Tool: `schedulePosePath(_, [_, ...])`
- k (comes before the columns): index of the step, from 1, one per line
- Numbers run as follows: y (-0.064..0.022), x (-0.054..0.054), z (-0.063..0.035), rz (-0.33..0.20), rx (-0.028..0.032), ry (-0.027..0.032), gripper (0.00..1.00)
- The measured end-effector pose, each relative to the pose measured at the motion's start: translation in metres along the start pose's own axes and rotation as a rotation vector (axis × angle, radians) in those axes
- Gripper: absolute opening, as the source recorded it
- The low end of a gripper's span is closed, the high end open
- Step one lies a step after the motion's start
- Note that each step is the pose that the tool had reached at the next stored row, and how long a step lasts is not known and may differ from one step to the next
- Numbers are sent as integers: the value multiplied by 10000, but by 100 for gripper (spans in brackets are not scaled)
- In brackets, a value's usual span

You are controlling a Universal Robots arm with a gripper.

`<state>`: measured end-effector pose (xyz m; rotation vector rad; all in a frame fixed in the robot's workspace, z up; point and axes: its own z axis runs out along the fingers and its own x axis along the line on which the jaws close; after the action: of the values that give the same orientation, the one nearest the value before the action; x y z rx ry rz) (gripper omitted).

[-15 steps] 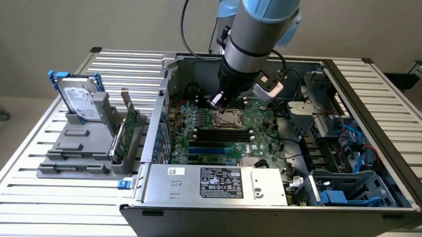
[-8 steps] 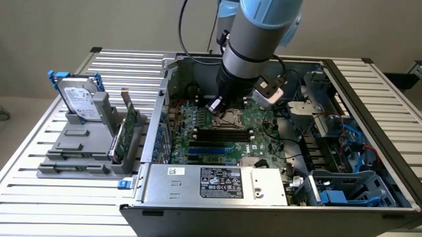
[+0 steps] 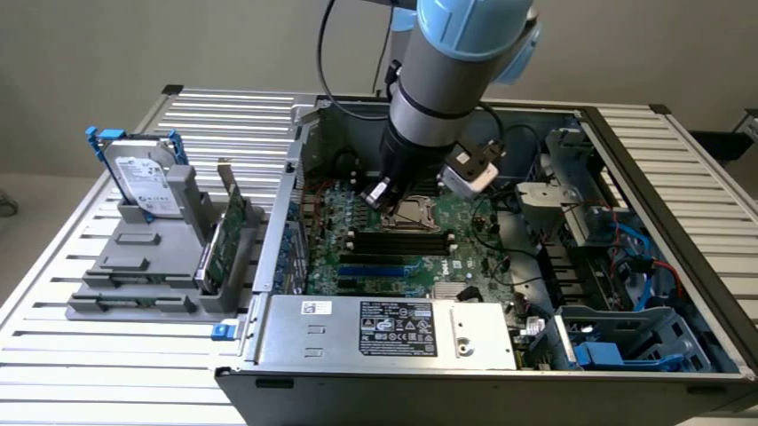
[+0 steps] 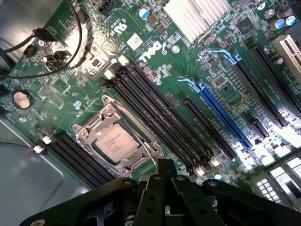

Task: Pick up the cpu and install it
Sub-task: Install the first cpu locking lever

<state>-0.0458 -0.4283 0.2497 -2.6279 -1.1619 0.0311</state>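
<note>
Black gripper (image 4: pixel 164 176), nearest the wrist cam, is shut w/ nothing held, hovering just above the small square silver-grey cpu (image 4: pixel 114 143) already sitting in its metal-framed socket (image 4: pixel 89 133) lower-left of centre; install looks done.

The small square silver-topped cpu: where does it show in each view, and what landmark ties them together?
Exterior view: the small square silver-topped cpu sits in the metal socket frame on the green motherboard, just under the arm.
Wrist view: the cpu lies in the socket frame, ahead of the black end effector.
Shared landmark: the black memory slots beside the socket.
</note>
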Motion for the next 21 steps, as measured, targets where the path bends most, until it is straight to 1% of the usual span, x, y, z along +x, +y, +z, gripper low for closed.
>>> schedulePosePath(4, [-8,-19,37,55,6,13,11])
schedulePosePath(8, [-11,-31,63,126,32,37,11])
schedulePosePath(14, [-17,-49,106,253,78,103,11])
schedulePosePath(16, [-22,-57,126,313,78,125,11])
schedulePosePath(21, [-48,-69,166,540,57,184,11])
